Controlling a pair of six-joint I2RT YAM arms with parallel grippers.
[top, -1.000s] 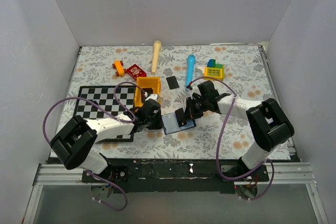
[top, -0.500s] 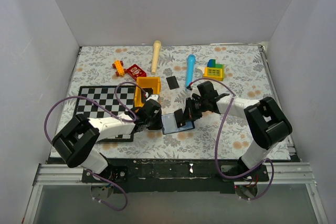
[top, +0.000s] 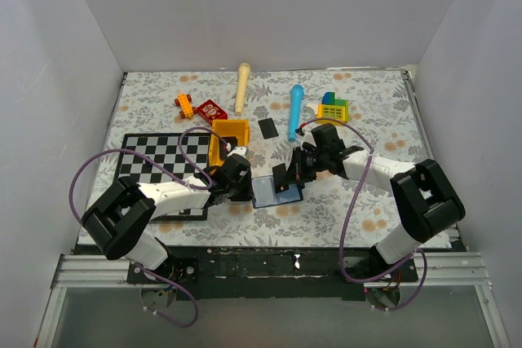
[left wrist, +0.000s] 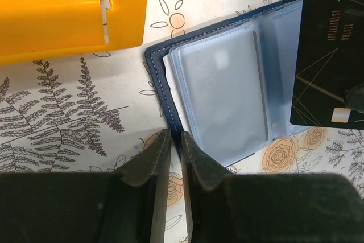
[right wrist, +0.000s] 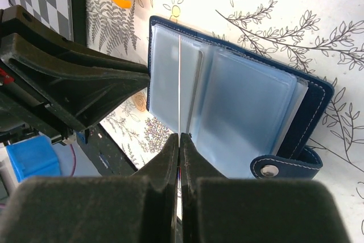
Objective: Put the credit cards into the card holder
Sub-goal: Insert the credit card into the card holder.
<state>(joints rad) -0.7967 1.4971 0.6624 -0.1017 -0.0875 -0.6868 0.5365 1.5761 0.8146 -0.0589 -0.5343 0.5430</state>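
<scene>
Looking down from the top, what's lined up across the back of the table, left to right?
orange block → red toy → wooden stick → black card → blue tube → yellow block

The table point(top: 383, 120) is covered by a floral-print cloth. The following items lie directly on it.

Left side: a black-and-white checkerboard point(top: 159, 156), flat, with a yellow bin point(top: 228, 140) touching its right edge.

Far row, left to right: an orange toy block point(top: 184, 104), a small red piece point(top: 211, 110), a wooden handle point(top: 242, 85), a blue cylinder point(top: 295, 108) and a yellow-green-blue block toy point(top: 333, 107).

Centre: one black credit card point(top: 267, 128), flat, just right of the bin. Nearer the front edge, the navy card holder point(top: 269, 193) lies open, clear pockets facing up.
</scene>
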